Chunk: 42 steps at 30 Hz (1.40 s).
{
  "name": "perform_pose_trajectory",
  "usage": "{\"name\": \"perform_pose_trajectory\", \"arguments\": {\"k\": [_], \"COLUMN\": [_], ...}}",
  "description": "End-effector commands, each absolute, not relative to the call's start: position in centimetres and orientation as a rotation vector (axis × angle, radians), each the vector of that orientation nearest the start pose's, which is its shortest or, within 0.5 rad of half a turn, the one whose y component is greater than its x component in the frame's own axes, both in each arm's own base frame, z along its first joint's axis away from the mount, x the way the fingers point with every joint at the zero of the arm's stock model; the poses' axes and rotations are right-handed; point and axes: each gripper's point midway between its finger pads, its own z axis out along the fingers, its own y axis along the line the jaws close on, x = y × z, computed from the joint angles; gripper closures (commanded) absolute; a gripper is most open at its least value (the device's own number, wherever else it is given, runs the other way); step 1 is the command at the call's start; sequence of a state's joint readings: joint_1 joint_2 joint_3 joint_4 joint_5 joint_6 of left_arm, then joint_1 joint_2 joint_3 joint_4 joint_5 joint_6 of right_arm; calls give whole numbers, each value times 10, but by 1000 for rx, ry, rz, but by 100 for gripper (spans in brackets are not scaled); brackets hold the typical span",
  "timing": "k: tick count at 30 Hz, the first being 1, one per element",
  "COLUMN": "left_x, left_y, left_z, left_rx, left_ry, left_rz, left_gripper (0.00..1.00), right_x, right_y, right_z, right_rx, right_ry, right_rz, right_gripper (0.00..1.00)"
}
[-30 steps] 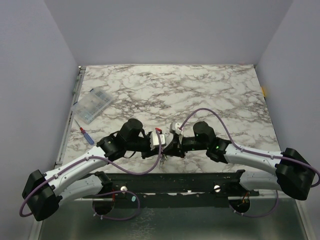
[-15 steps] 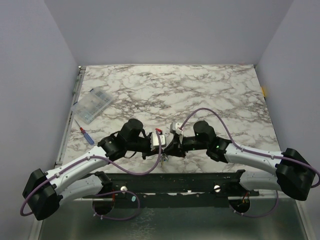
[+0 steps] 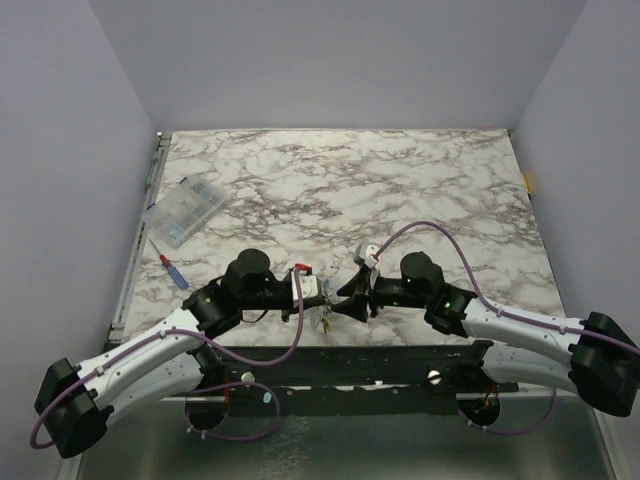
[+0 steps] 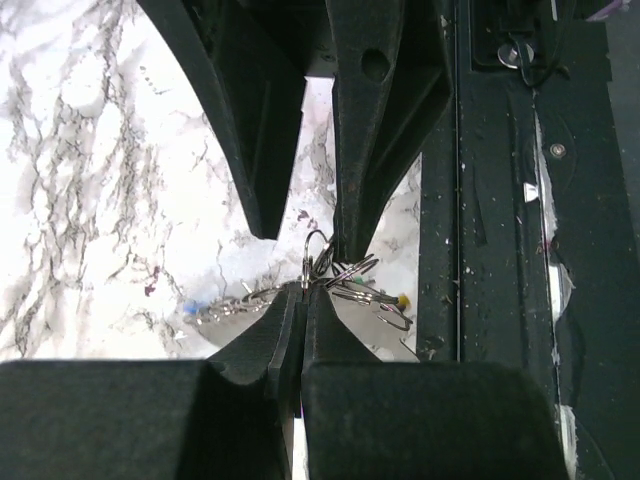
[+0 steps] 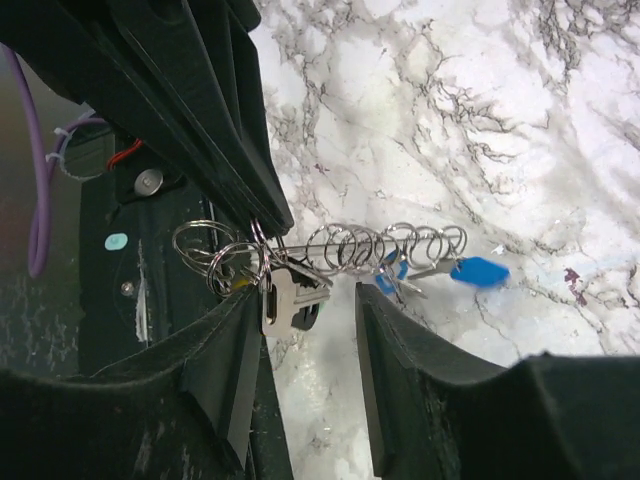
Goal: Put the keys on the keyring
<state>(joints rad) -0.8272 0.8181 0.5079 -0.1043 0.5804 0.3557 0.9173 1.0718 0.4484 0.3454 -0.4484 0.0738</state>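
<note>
— Two pincers, tip to tip. How do they stand?
— The left pincer [image 4: 302,300] has its fingers pressed together on the keyring [image 4: 316,252], which sticks out just past its tips. The right pincer [image 5: 310,305] stands apart, gripping nothing.
— And the keys [image 5: 285,302]?
— Bunched on the rings at the left pincer's tips. A dark-headed one sits in the gap between the right pincer's fingers, and a blue-headed one lies farther out over the marble table [image 3: 420,180].

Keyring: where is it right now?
In the left wrist view the keyring sits mid-frame, pinched in the shut left pincer, at the tips of the open right pincer. Overhead, that is the centre of the table's near edge.
</note>
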Motion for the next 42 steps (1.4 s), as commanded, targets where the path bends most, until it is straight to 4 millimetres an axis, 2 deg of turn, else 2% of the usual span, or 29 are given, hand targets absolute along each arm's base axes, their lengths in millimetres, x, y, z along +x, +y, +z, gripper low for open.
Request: {"name": "perform_pose_trajectory", "arguments": {"k": [1, 5, 9, 11, 15, 19, 29, 32, 37, 42], "left_x": [134, 133, 133, 133, 132, 131, 133, 134, 139, 145], "left_y": [-273, -274, -274, -275, -275, -275, -276, -277, -276, -273], "left_z": [180, 182, 184, 184, 183, 184, 190, 199, 222, 247], "left_rx": [1378, 1367, 1356, 1356, 1359, 1364, 1337, 1306, 1222, 1092], "left_ry": [1345, 1343, 1328, 1329, 1328, 1322, 1311, 1284, 1208, 1153], "left_rz": [-878, -892, -895, -895, -897, -906, -901, -900, -888, -883], "left_gripper": [100, 100, 100, 100, 100, 100, 100, 100, 100, 100], "right_x": [144, 144, 142, 140, 139, 142, 139, 137, 134, 131], "right_y": [318, 322, 326, 327, 327, 326, 328, 327, 328, 339], "right_z": [150, 155, 161, 164, 171, 177, 174, 170, 166, 172], "right_rx": [-1062, -1078, -1096, -1105, -1109, -1096, -1139, -1139, -1095, -965], "right_ry": [1627, 1604, 1577, 1568, 1550, 1535, 1533, 1547, 1584, 1600], "right_rz": [1091, 1103, 1125, 1135, 1144, 1122, 1125, 1137, 1187, 1339], "right_gripper": [56, 72, 76, 74, 56, 55, 94, 98, 99, 99]}}
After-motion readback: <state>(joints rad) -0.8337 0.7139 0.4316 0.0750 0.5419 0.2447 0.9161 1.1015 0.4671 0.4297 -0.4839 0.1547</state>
